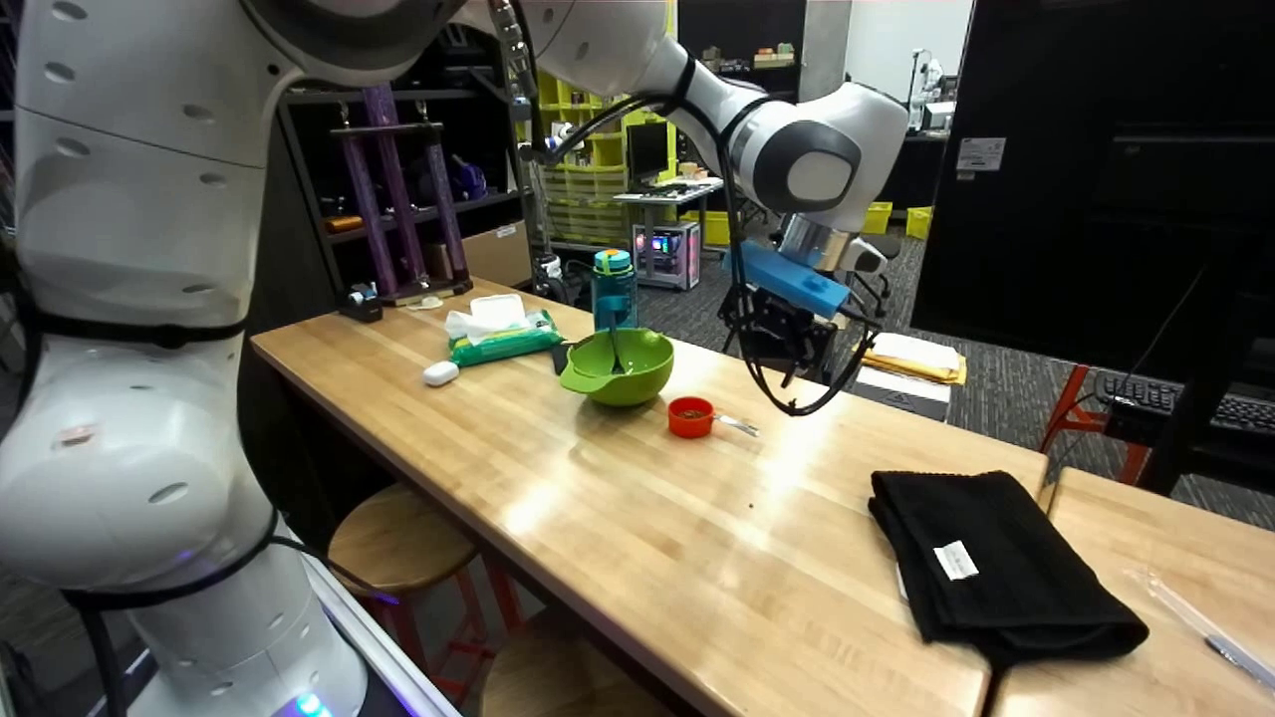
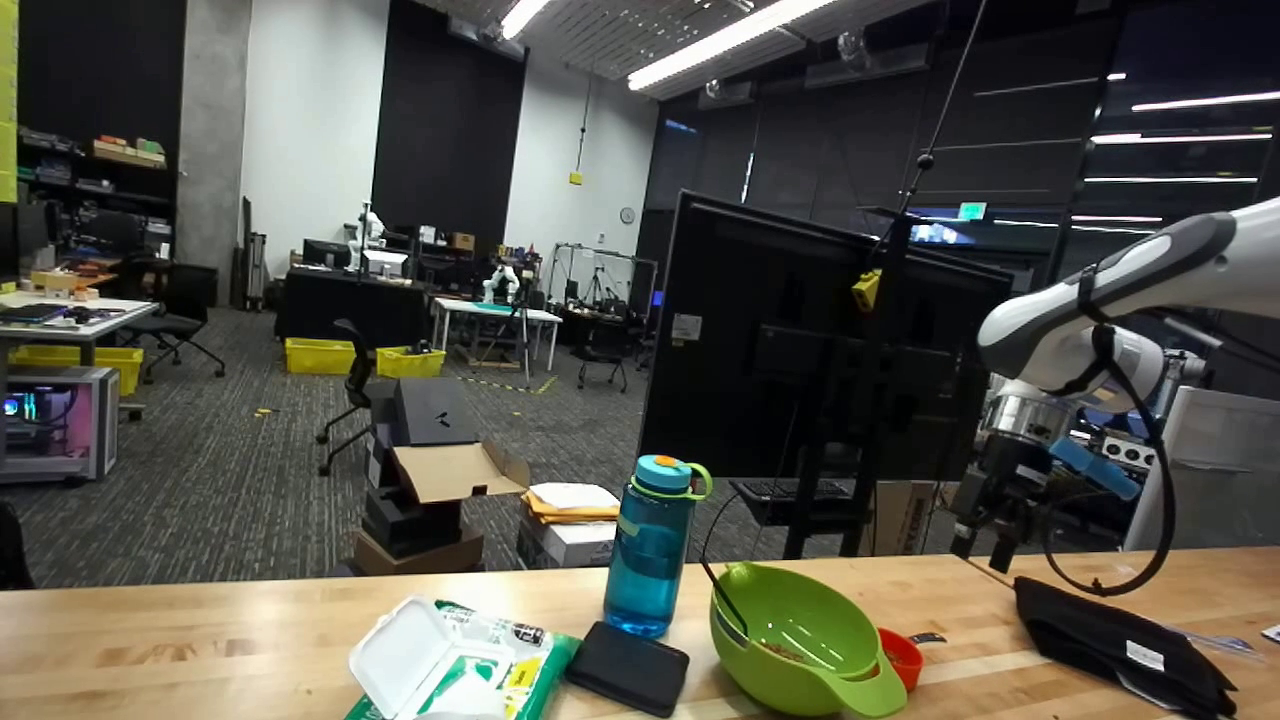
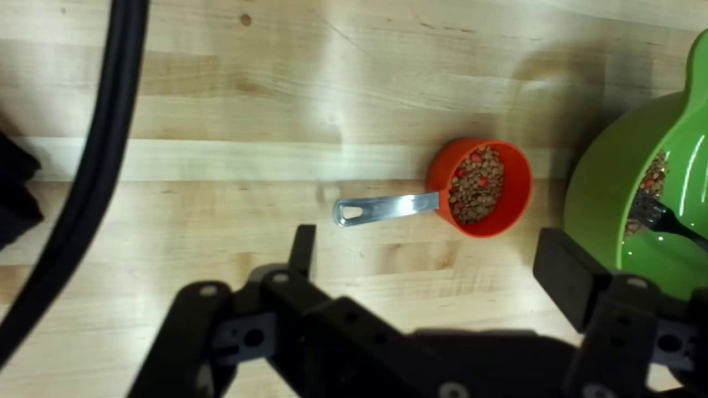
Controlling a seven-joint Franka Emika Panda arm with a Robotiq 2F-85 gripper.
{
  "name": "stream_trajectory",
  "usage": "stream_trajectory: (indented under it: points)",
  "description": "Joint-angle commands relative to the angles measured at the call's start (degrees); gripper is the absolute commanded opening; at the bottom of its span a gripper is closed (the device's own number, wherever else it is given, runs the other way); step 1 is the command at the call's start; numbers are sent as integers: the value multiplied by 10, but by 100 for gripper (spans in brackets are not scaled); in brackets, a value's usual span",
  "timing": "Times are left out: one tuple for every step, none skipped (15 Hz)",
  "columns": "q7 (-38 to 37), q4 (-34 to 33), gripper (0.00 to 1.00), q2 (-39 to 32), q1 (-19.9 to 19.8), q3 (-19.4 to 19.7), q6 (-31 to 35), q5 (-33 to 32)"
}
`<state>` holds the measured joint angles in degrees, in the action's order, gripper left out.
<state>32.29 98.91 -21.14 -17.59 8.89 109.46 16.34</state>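
My gripper is open and empty, with its two dark fingers wide apart above the wooden table. It also shows in both exterior views. Nearest below it is a red measuring cup with a metal handle, part filled with brown and a few red pellets. The cup also stands on the table in both exterior views. Beside it is a green bowl, also in both exterior views. A black fork leans in the bowl among similar pellets.
A folded black cloth lies at one end of the table. Behind the bowl stand a blue bottle, a flat black case and a green wipes pack. A small white case lies nearby. A black cable loops beside the gripper.
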Motion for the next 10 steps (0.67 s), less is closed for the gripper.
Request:
stream_trajectory:
  points:
    - [-4,7,100,30,-31,1,-54,8]
    - [-2,-3,100,1,-23,-4,-22,-2]
    - [-1,-4,100,4,-29,-1,-36,-2]
    - [-1,-5,100,8,-34,1,-44,-1]
    - [-1,-5,100,11,-36,2,-48,-1]
    - [-1,-5,100,13,-36,2,-50,-1]
    - [-1,-5,100,14,-35,2,-50,-1]
    - [-1,-5,100,14,-34,1,-51,-1]
    - [-2,-5,100,14,-34,0,-51,-1]
    - [-2,-5,100,14,-33,0,-51,-1]
